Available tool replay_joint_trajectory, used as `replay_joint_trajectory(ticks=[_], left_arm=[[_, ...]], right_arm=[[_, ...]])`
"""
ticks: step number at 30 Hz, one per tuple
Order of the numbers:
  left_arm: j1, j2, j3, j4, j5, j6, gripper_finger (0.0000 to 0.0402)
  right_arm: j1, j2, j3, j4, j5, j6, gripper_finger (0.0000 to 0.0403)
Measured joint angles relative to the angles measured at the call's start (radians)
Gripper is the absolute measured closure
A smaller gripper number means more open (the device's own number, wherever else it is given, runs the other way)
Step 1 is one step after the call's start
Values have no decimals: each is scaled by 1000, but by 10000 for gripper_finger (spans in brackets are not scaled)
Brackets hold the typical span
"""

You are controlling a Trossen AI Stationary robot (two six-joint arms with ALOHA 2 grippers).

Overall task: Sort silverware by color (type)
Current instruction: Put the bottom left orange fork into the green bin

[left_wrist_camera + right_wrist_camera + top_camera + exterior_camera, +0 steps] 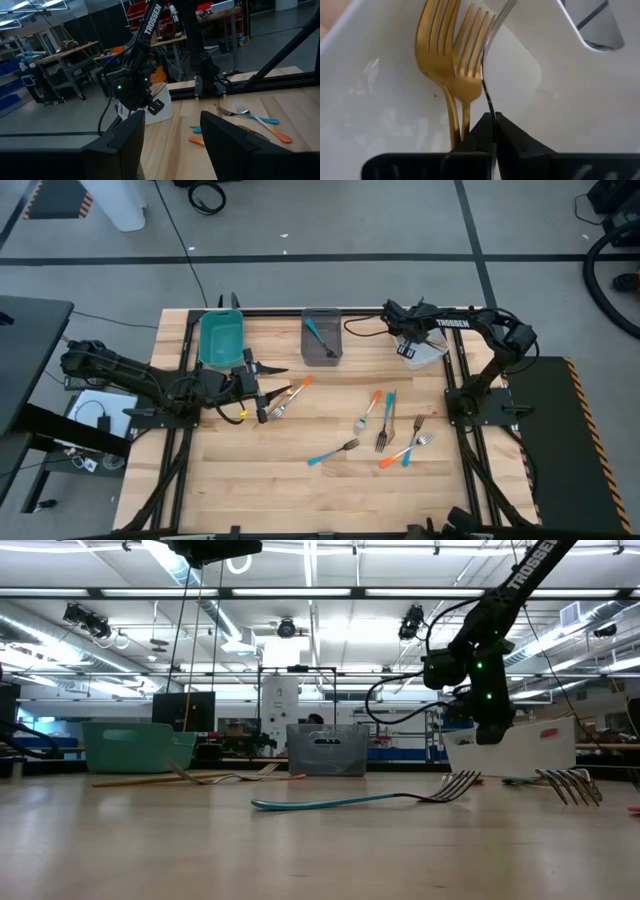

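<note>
Right hand (492,131) hangs inside the white bin (425,352), fingers pinched tight on a thin silvery fork (490,60) held edge-on, just beside two gold forks (451,55) lying in that bin. Left hand (262,390) sits open near the teal bin (221,338), by an orange-handled fork (290,394). A blue fork (318,337) rests in the grey bin (321,355). More forks (392,428) lie scattered on the worktop (300,490), well apart from the white bin.

Overhead, table-level and two wrist cameras, all sharing the white bin (425,352).
</note>
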State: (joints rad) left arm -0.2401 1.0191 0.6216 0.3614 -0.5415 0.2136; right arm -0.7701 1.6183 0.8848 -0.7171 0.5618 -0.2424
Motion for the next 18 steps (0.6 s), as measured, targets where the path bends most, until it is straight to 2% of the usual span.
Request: replay_joint_trajectory(ticks=[18], left_arm=[[0,0,0,-7,0,-45,201]], right_arm=[[-4,-1,9,-14,24,-6,392]])
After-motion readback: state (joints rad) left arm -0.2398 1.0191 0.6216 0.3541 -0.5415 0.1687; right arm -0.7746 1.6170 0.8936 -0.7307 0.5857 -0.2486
